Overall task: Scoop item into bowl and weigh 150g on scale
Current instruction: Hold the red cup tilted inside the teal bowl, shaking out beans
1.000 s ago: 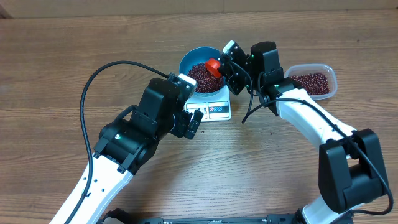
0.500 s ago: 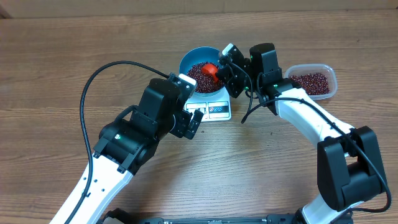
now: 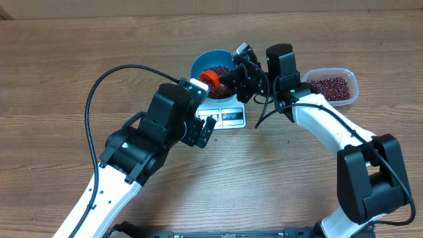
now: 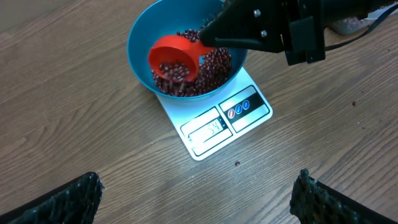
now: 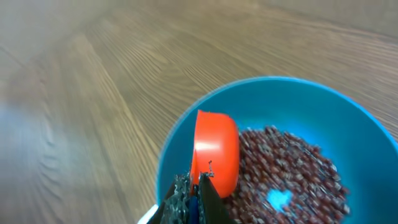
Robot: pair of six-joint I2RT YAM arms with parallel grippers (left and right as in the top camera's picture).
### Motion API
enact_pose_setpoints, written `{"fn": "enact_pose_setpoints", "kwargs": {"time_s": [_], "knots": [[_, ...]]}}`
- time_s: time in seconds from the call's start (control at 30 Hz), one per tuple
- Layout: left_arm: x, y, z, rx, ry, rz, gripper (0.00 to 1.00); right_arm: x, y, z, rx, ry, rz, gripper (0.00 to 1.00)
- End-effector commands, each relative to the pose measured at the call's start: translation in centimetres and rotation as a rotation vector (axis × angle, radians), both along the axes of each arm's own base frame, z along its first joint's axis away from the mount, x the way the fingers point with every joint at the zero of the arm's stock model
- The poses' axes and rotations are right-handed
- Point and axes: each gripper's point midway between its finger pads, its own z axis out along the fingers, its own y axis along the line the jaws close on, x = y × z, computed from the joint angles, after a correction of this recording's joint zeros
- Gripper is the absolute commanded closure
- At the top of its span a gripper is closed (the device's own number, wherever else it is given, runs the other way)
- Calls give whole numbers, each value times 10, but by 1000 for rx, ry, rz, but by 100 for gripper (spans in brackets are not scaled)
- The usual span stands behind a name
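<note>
First, table (image 3: 66, 66): flat brown wood-grain surface with long streaks running across it.
Bowl (image 4: 140, 56): round, deep, smooth blue walls with a slight sheen; it sat on the scale and covered the scale's rear part.
Beans (image 4: 214, 65): tiny dark red-maroon grains, loose and pebbly, heaped in the bowl's bottom and up its right side.
Scoop (image 4: 174, 59): small round orange-red cup of glossy plastic, tipped on its side inside the bowl near the left wall, with a little pile of beans in its mouth.
Scale (image 4: 249, 106): thin white rectangular slab with rounded corners, lying flat on the table under the bowl.
Display (image 4: 208, 129): pale window on the scale's front strip beside three small round printed marks; the digits were too faint to read.
Tub (image 3: 350, 82): clear plastic, rounded-rectangular, well to the right of the bowl, holding a shallow layer of the same beans.
Right gripper (image 3: 232, 78): black, jaws pressed together on the scoop's handle, reaching over the bowl's right rim.
Left gripper (image 4: 196, 199): jaws spread wide and holding nothing, its rough black fingertips (image 4: 62, 202) above bare table in front of the scale.
Cable (image 3: 106, 79): thin black loop arching over the left arm.
</note>
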Motion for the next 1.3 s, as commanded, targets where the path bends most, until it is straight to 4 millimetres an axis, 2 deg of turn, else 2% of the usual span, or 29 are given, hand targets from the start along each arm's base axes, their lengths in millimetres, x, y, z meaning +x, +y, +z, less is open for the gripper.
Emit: {"fn": "enact_pose_setpoints", "kwargs": {"time_s": [0.0, 0.53, 1.27], "knots": [[2, 1, -1, -6, 5, 11, 0, -1, 7, 10, 70, 44, 10, 96], [2, 1, -1, -6, 6, 11, 0, 2, 7, 14, 87, 43, -2, 96], [2, 1, -1, -6, 5, 11, 0, 20, -29, 18, 147, 114, -89, 96]]}}
